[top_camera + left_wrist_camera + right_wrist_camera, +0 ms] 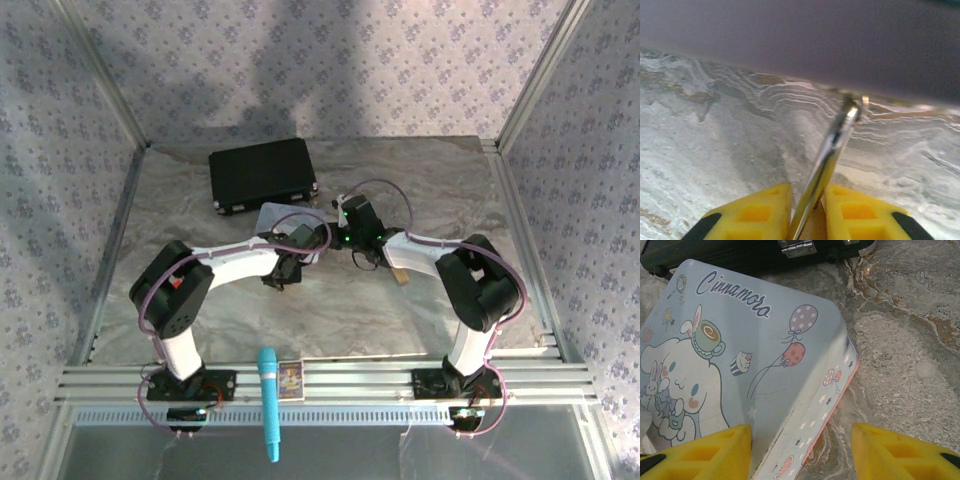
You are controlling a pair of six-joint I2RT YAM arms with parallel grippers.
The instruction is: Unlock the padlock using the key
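Leftward, your left pincer (808, 200) was clamped on the small brass-gold padlock (832, 145), whose thin silvery shackle jutted out above the marbled grey tabletop (715, 150). Rightward, your right pincer (800, 440) stood wide apart, straddling the edge of the pastel-blue cartoon tin (765, 355), near the black hard case (740, 255).

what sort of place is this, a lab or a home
Probably a lab robot cell: two arms bolted to a rail at the near edge of the table, boxed in by a metal frame with fabric walls.
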